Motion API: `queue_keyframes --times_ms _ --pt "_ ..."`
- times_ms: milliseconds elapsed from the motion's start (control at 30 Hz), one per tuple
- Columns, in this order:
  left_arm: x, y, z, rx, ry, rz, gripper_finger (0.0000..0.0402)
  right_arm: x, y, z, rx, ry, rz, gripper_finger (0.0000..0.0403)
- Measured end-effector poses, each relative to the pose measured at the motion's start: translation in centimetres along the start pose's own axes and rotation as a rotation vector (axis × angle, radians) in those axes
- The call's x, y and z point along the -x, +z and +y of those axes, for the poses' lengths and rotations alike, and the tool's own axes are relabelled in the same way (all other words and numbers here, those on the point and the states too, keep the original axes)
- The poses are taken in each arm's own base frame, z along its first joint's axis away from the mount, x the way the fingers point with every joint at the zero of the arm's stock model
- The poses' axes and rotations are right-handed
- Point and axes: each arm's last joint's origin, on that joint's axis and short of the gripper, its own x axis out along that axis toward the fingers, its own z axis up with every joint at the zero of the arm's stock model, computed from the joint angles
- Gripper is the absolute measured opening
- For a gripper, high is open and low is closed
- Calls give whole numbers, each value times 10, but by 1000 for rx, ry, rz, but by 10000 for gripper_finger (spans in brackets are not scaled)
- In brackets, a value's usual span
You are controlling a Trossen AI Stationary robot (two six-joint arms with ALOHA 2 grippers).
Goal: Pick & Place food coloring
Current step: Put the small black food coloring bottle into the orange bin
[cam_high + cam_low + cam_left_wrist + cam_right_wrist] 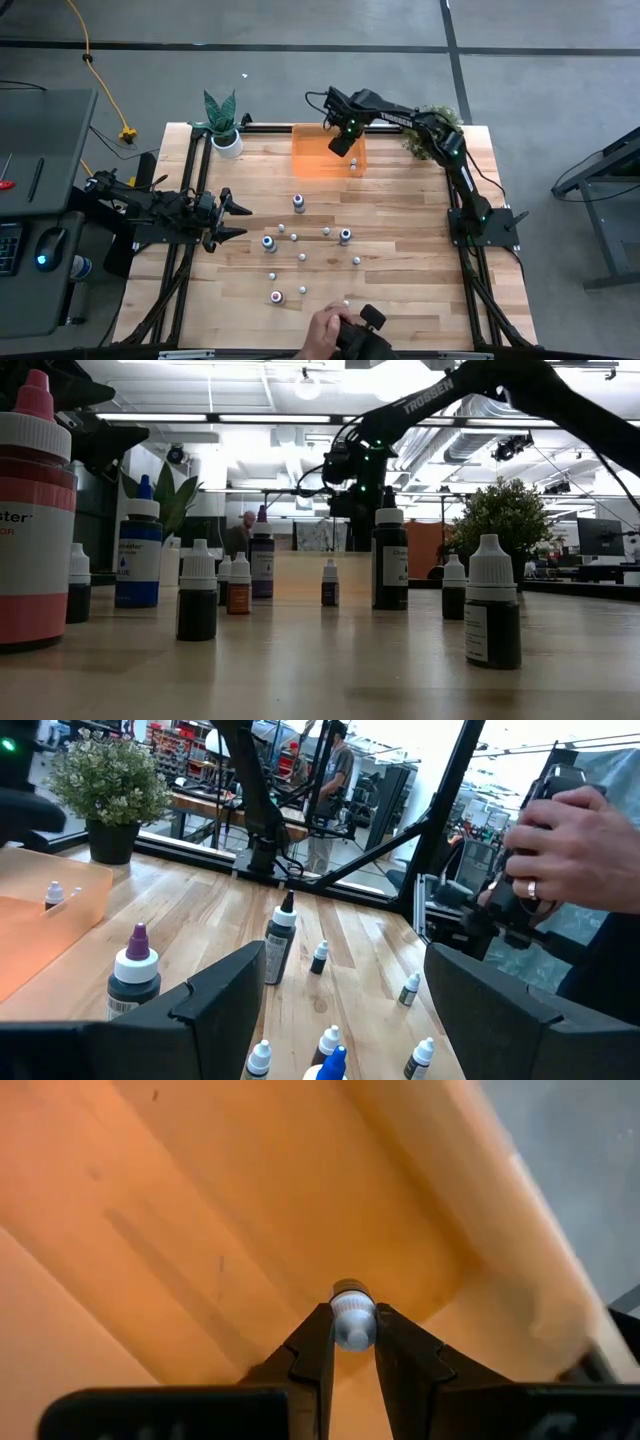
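Note:
Several food coloring bottles stand upright on the wooden table [400, 290]: larger ones with blue [269, 243], dark [345, 237] and red [277, 297] bodies, and tiny whitish droppers [302, 256]. Two small bottles stand in the orange tray [315, 150]. My right gripper [342, 143] is over the tray, shut on a tiny bottle [352, 1320]. My left gripper [240, 220] waits open at the table's left side, level with the bottles [280, 945]. My right gripper pinches the tiny bottle by its whitish cap end [352, 1312] between the two fingertips [318, 1342], coming from above and pointing down. The bottle hangs below the fingers over the orange tray's floor [250, 1200], near a corner. Whether its bottom touches the tray cannot be told.
A potted plant [222, 120] stands at the far left corner and a bushy plant [435, 125] at the far right. A person's hand [325, 330] holds a dark device at the near edge, also visible in the left wrist view [565, 840].

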Motion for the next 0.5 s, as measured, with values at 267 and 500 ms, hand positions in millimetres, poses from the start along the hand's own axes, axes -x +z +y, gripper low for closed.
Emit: queue_keyframes --times_ms 267,500 --pt "0 0 0 0 0 0 271 1 -21 1 -11 4 -49 55" --pt "0 0 0 0 0 0 271 -13 -35 0 -54 32 -8 55"
